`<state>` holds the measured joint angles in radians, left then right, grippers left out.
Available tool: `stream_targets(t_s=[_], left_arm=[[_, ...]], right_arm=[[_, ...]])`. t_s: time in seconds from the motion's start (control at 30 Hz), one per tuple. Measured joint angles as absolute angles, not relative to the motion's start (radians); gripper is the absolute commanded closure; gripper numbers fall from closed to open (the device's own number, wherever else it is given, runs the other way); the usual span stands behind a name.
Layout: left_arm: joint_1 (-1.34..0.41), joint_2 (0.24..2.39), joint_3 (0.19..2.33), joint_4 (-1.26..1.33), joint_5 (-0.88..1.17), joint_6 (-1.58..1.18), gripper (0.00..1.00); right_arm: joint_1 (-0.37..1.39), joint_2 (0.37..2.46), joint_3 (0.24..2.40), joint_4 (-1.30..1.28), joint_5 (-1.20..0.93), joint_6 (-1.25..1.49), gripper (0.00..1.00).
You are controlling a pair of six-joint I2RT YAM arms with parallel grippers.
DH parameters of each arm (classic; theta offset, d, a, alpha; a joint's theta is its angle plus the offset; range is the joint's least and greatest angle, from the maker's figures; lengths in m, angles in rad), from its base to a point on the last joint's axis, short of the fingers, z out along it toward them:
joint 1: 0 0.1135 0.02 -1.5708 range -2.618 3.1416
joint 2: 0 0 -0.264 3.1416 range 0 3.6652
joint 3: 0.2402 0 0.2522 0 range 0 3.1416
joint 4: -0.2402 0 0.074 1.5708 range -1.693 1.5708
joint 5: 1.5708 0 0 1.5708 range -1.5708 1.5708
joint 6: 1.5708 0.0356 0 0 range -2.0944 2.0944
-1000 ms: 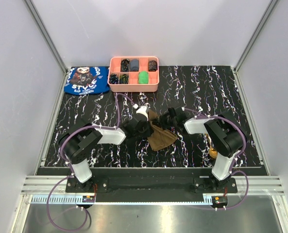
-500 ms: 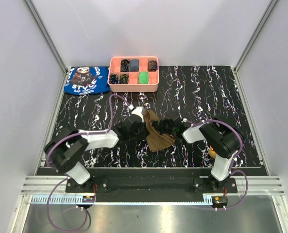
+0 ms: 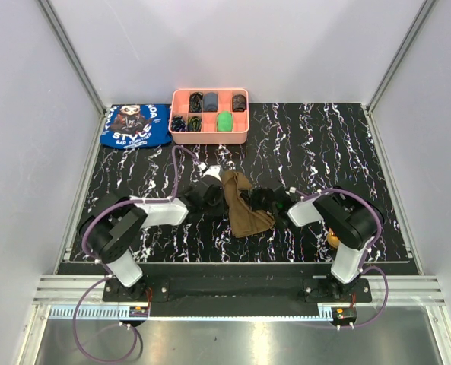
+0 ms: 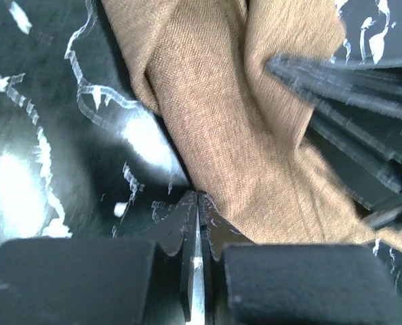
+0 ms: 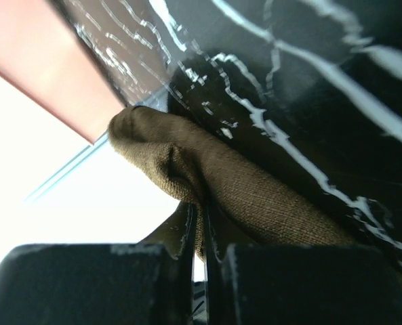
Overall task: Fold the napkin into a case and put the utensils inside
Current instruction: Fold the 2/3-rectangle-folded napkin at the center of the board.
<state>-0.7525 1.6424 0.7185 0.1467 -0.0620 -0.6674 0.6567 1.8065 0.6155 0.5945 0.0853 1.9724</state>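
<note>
The olive-brown napkin [image 3: 244, 207] lies bunched in a narrow strip at the middle of the table, between my two grippers. At its left edge my left gripper [image 3: 222, 198] is shut. Its tips [image 4: 198, 198] touch the cloth [image 4: 234, 122], and I see none of it between them. From the right, my right gripper [image 3: 254, 199] is shut on a fold of the napkin [image 5: 255, 189], with cloth running into the slit between its tips [image 5: 202, 206]. A small gold-brown piece [image 3: 333, 240], perhaps one of the utensils, peeks out beside the right arm's base; the arm hides the rest.
At the back stands a pink compartment tray [image 3: 210, 138] with small dark and green items in it. A blue printed cloth [image 3: 136, 125] lies at the back left. Grey walls close in the black marbled table on three sides.
The napkin has hardly changed its shape. My left gripper has shifted a little left and back, and its arm has swung. The right gripper has kept its hold.
</note>
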Motion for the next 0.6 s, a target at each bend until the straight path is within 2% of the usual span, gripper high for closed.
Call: stream_targets(t_s=[0.4, 0.53, 0.6], left_arm=[[-0.751, 1.706, 0.710, 0.305, -0.024, -0.664, 0.96], [-0.737, 1.698, 0.693, 0.323, -0.001, -0.682, 0.93], [-0.722, 1.665, 0.664, 0.306, 0.016, -0.686, 0.89]], right_arm=[[0.731, 1.794, 0.643, 0.535, 0.209, 1.991, 1.00], [0.738, 1.813, 0.645, 0.546, 0.247, 1.991, 0.92], [0.738, 1.813, 0.642, 0.559, 0.255, 1.992, 0.89]])
